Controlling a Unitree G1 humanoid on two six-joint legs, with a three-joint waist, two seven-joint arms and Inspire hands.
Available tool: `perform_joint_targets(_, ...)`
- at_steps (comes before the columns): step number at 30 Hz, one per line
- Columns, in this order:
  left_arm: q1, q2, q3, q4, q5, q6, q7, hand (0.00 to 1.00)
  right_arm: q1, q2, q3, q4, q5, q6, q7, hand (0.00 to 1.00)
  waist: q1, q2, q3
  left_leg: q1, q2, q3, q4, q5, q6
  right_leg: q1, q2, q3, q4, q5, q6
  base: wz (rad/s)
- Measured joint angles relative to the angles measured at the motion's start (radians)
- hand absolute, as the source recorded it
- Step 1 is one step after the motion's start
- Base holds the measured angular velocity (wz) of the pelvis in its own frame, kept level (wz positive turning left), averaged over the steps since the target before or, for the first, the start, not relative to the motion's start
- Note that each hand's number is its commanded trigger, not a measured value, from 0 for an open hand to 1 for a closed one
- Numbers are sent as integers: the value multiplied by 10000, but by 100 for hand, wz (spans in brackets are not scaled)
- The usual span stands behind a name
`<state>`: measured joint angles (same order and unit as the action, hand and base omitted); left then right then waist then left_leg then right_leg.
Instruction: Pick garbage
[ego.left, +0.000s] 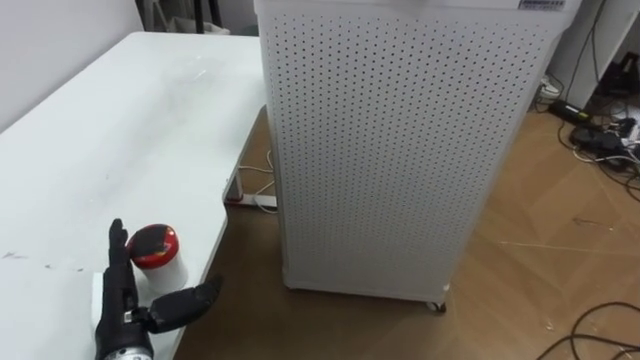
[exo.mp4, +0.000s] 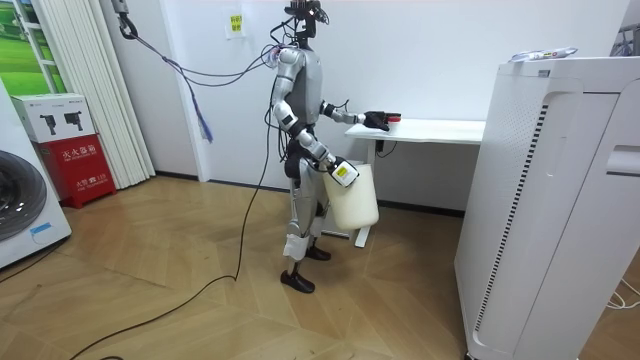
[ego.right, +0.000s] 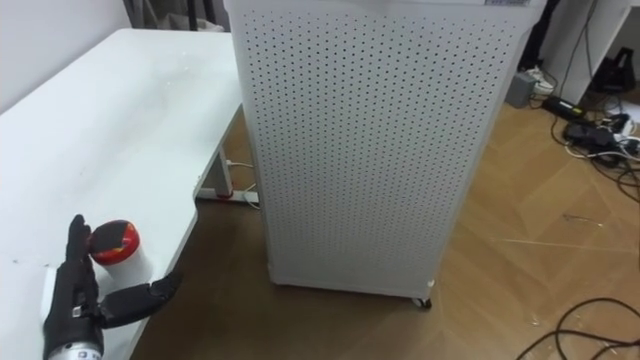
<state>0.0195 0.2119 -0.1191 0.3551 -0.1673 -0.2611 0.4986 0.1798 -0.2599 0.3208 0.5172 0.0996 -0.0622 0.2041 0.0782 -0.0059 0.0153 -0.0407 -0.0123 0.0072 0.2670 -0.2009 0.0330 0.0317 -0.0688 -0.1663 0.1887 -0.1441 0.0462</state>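
The left hand (ego.left: 125, 318) rests open at the table's (ego.left: 120, 130) near end, fingers straight and thumb spread wide. A white jar (ego.left: 153, 250) with a red lid stands upright between fingers and thumb, close to the table's right edge. The right hand (exo.mp4: 341, 172), whose grip I cannot tell, is at a cream bin (exo.mp4: 356, 198). A perforated white cabinet (ego.left: 400, 140) stands just beside the table on the wooden floor (ego.left: 560, 250).

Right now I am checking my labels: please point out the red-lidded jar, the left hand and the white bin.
red-lidded jar (ego.left: 153, 244): left eye view, on the red lid.
left hand (ego.left: 123, 308): left eye view, on the palm.
white bin (exo.mp4: 356, 202): room view, on its side wall.
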Motion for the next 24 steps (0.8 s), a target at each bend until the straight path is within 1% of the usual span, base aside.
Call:
perform_joint_targets(2, -34, 0, -1, 1, -35, 19, 1, 0, 0, 0, -4, -3, -3, 6, -9, 100, -1, -1, 0, 0, 1, 50, 12, 0, 1, -13, -5, 2, 10, 0, 0, -2)
perform_joint_targets(9, -71, 5, 0, 18, -816, 26, 12, 0, -1, 1, -137, -4, -4, 6, -7, 100, -31, 0, 0, -4, 3, 83, 11, 0, 1, -40, -7, 16, 17, 0, 0, 0)
perform_joint_targets(10, -72, 7, 0, 26, -895, 26, 12, 70, 0, 0, -167, -3, -11, 6, -15, 100, -31, 0, 0, -4, 3, 91, 3, 0, 1, -45, -7, 17, 17, 0, 0, 0)
perform_joint_targets(11, -72, 9, 0, 36, -947, 26, 12, 100, 0, 1, -182, -3, -11, 6, -21, 100, -31, 0, 0, -3, 3, 97, 1, 0, 1, -47, -7, 18, 17, 0, 0, 0)
perform_joint_targets(14, -171, 9, -3, 270, -1148, 14, 44, 100, 0, 0, -208, -3, -8, 6, -53, 100, -36, -1, 0, 2, 5, 110, -3, 0, 1, -48, -7, 27, 17, 0, 0, 0)
perform_joint_targets(17, -337, 16, 42, 462, -1156, -1, 316, 100, 0, 0, -208, -3, -8, 6, -51, 100, -28, 0, 0, 11, 7, 134, -2, 1, 2, -48, -7, 49, 23, 0, 0, 0)
perform_joint_targets(19, -426, 73, 375, 716, -1162, -8, 419, 100, 0, 0, -208, -3, -8, 6, -43, 100, -29, -1, 1, 12, 10, 134, 5, 1, 2, -59, -7, 52, 72, 0, 0, 0)
perform_joint_targets(21, -465, 156, 446, 816, -1176, -7, 428, 100, 0, 0, -207, -3, -9, 6, -44, 100, -30, -3, 2, 7, 11, 131, 13, 1, 2, -92, -12, 48, 137, 0, 0, 0)
perform_joint_targets(24, -504, 178, 455, 902, -1285, -5, 581, 100, 1, 0, -207, -3, -10, 7, -39, 100, -38, -5, 4, -5, 6, 132, 14, -3, 9, -105, -20, 48, 152, 0, 0, 0)
